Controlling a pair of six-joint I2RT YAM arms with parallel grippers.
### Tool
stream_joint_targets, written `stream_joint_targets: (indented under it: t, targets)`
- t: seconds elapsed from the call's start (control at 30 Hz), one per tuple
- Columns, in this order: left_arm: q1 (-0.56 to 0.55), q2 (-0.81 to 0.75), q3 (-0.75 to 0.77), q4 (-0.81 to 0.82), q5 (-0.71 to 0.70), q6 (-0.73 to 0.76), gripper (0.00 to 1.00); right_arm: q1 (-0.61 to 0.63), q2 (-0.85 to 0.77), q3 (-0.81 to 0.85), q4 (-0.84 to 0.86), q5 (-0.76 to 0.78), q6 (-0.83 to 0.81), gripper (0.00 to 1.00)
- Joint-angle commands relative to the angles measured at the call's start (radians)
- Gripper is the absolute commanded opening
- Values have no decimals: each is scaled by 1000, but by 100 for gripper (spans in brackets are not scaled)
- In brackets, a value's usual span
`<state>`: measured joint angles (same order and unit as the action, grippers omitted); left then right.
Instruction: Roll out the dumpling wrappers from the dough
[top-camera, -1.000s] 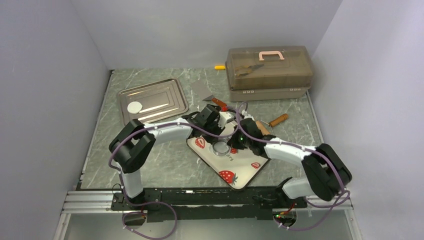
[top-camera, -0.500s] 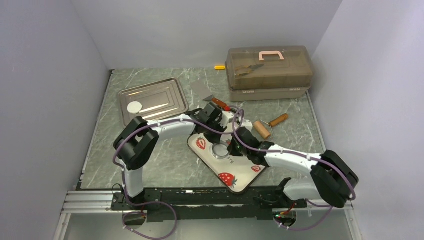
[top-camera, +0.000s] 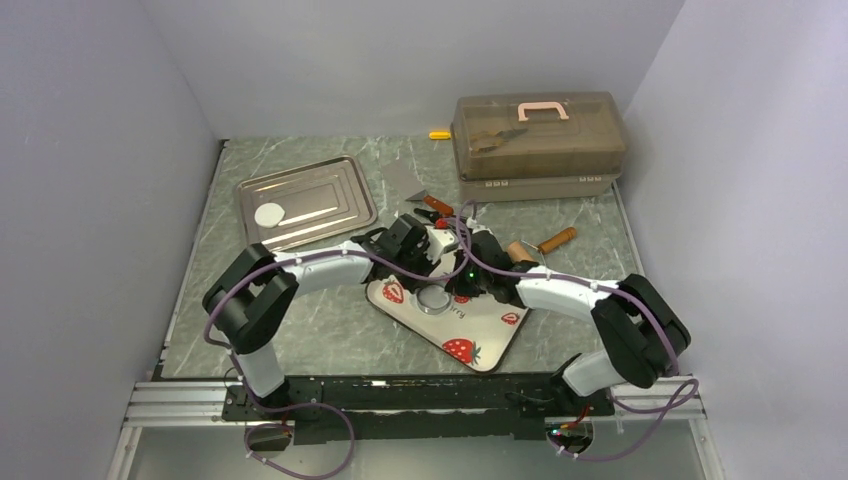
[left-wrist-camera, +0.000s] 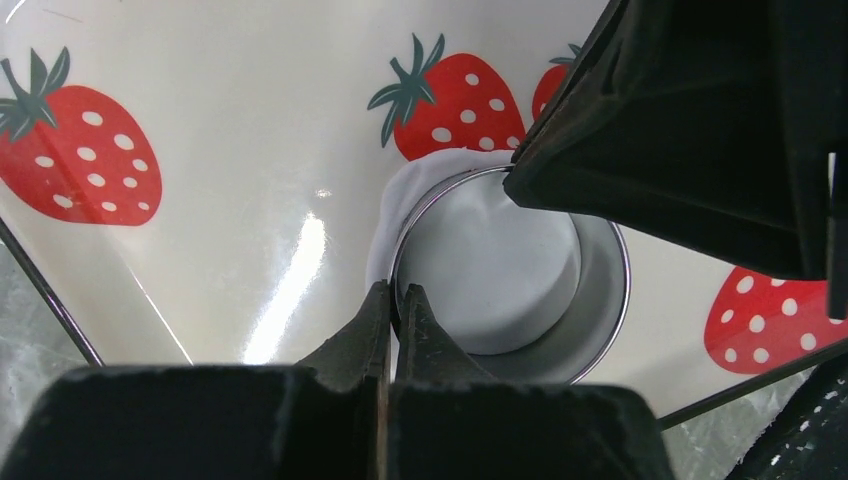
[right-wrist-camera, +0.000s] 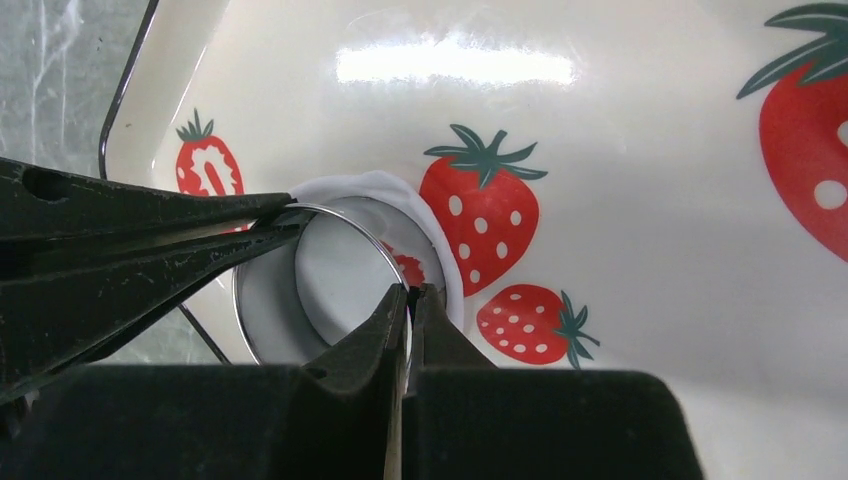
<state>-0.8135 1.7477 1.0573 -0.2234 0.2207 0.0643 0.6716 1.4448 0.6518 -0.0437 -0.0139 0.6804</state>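
One flattened dough patch lies on the strawberry plate, under one ring. Left end effector and right end effector are both clenched on the ring's rim, at two spots on its far side. Both arms crowd the plate's far half. One wrapper sits in one metal tray far-left of the plate. One roller lies just beyond the plate's right side.

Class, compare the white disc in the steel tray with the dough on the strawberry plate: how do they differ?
The disc lies bare and cleanly round in the tray; the dough sits under a metal ring, spilling unevenly past its rim. Both are flat and white.
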Motion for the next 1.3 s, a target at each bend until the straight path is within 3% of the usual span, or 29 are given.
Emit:
stream_joint_targets:
  t: [0.0,0.23,0.33,0.43,0.63,0.8,1.1,1.27]
  targets:
    - [-37,13,-34,-150,75,58,0,-35,46,-18,-9,100,-75,0]
    - [55,152,162,-129,29,54,0,170,-148,-156,-119,149,96,0]
    - [51,178,166,-121,1,76,0,189,-176,-197,-120,154,158,0]
    - [25,146,100,-132,27,83,0,155,-149,-158,-115,182,115,0]
    - [-20,42,5,-217,71,110,0,-58,49,-3,-38,152,-87,0]
    - [-31,34,-14,-220,122,116,0,-62,176,79,-63,129,-150,0]
    - [67,211,182,-179,43,109,0,125,-142,-142,-237,140,108,0]
    - [66,205,172,-192,77,100,0,117,-182,-187,-212,131,162,0]
